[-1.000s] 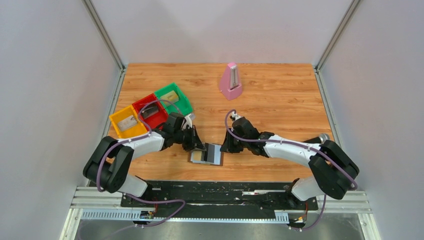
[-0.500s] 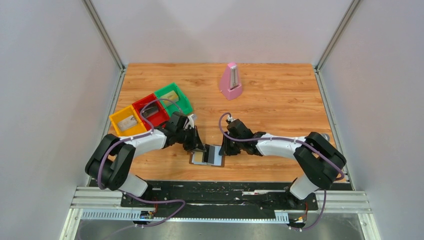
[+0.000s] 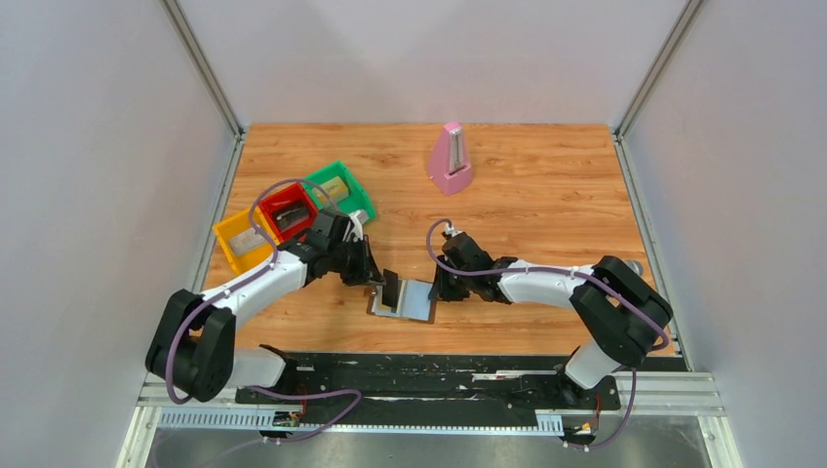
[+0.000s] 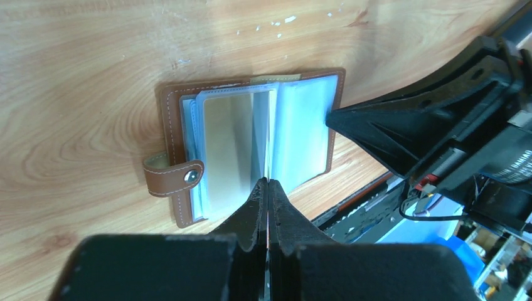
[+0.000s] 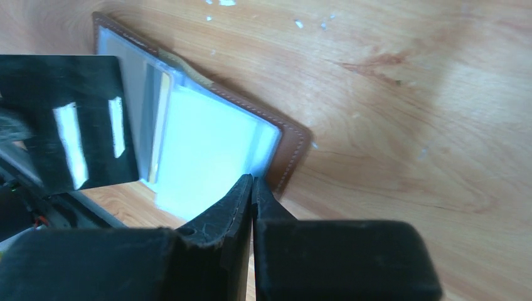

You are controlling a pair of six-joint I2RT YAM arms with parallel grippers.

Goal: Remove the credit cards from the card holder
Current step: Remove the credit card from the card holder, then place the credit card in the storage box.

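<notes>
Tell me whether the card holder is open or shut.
Open. The card holder lies spread on the table, grey-blue sleeves facing up, and its clasp tab sticks out unfastened at one side.

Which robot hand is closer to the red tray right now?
Left. The left gripper, pinching a dark card, is a little to the red tray's right. The right gripper is farther right still, on the far side of the card holder.

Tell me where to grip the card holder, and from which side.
Best bet: the brown rim of the card holder on its right side, approached low from the right. It lies open and flat, the clasp tab juts left, and sleeves lie flat on either side of the spine.
</notes>
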